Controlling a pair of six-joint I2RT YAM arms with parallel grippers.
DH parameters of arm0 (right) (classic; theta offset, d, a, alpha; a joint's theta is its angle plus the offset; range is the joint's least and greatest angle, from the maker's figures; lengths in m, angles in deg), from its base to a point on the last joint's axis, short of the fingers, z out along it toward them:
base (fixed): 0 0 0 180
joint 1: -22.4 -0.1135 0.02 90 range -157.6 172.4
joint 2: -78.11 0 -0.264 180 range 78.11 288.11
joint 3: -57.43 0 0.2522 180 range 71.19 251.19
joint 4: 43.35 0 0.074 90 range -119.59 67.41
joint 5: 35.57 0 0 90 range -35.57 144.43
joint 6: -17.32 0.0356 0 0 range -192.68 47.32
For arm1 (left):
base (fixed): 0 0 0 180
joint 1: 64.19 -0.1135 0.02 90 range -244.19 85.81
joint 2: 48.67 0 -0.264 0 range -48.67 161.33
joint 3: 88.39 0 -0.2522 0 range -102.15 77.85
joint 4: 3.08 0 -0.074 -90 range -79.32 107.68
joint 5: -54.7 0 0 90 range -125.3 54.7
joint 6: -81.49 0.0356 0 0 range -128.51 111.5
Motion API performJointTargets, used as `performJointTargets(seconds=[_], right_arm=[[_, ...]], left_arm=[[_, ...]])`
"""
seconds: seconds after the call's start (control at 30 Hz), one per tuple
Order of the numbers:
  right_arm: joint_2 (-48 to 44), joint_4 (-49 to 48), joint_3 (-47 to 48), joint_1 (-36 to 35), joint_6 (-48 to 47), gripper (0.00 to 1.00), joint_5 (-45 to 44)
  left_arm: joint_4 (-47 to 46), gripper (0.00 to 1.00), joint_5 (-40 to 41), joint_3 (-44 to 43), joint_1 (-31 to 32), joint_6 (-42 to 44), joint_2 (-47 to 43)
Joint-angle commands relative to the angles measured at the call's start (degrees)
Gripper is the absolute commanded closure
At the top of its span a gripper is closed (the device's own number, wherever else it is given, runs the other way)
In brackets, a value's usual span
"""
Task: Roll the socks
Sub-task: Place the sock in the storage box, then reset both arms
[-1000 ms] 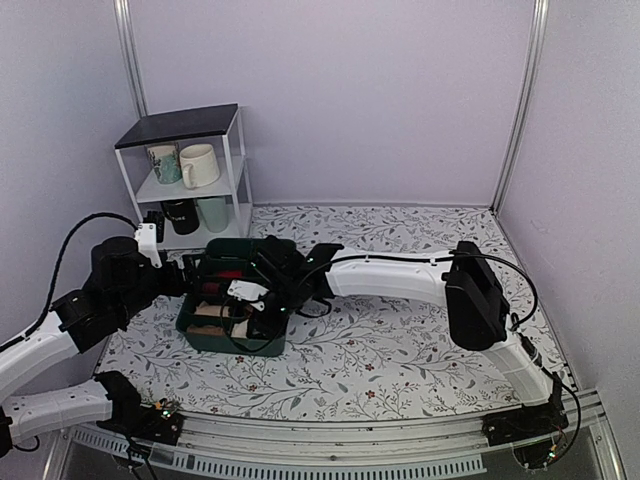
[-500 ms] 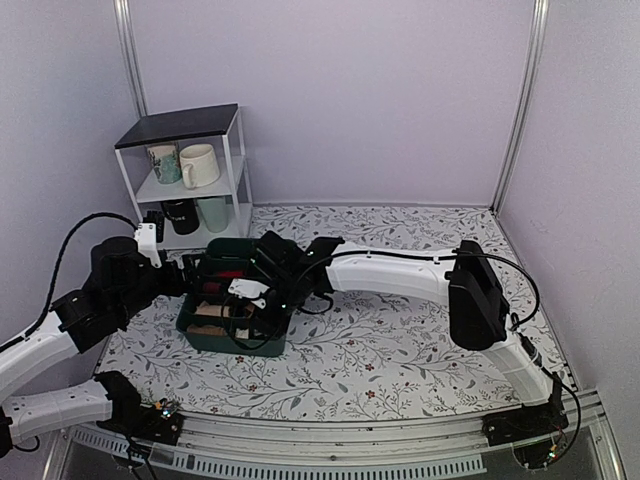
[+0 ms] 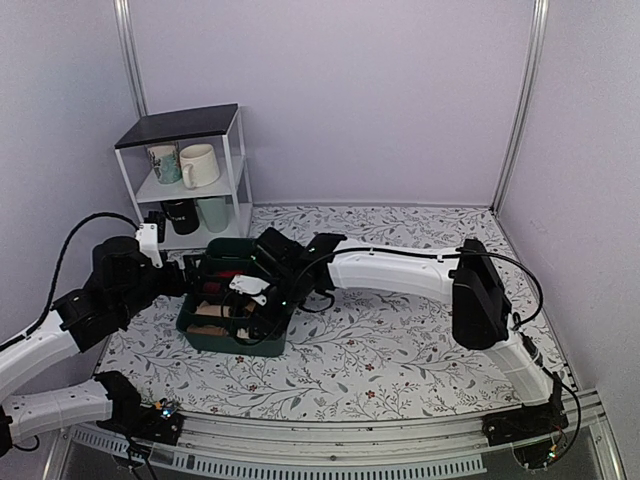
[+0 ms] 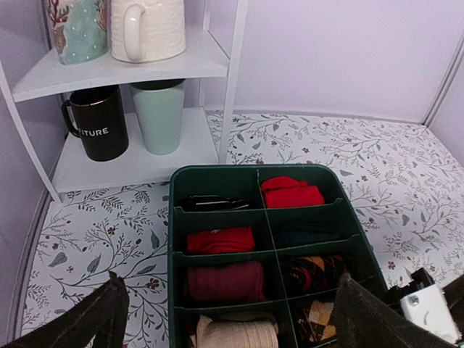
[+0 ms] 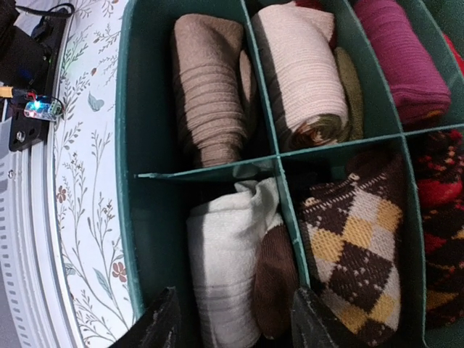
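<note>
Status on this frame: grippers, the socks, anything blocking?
Left gripper open, empty, facing the green organizer. Right gripper open, straddling the rolled socks in a corner compartment. Divider walls close beside it; nothing else blocking.

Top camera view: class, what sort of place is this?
Probably a lab booth staged like a home: plain partition walls, a mug shelf and a green sock organiser.

Top camera looks down from behind; both wrist cameras face the green bin (image 5: 156, 232), right closest
</note>
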Motion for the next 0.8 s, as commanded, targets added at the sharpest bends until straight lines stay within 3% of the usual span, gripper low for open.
performJointTargets(seconds=[0.0,0.27,0.43,0.57,0.77], right_arm=[[-8.52,0.97,-1.42,0.61,2.44,0.42,-1.03],[-21.44,-14.63,-12.74,2.64,7.3,0.32,-5.06],[-35.43,-28.37,-33.95,10.24,18.61,0.01,-6.97],[-46.56,-31.84,-49.31,18.79,25.99,0.0,-7.09],[-54.16,-24.39,-59.89,20.22,29.63,0.0,-27.81]], left_arm=[[-1.12,0.01,-0.16,-1.24,-1.08,0.73,0.93],[-0.77,0.01,-0.17,-1.36,-1.96,1.19,0.68],[-0.72,0.0,-1.19,-1.17,-2.21,1.17,0.99],[-0.79,0.01,-1.58,-1.29,-2.43,1.59,1.25],[-1.9,0.0,-2.41,-0.57,-2.65,1.96,1.54]])
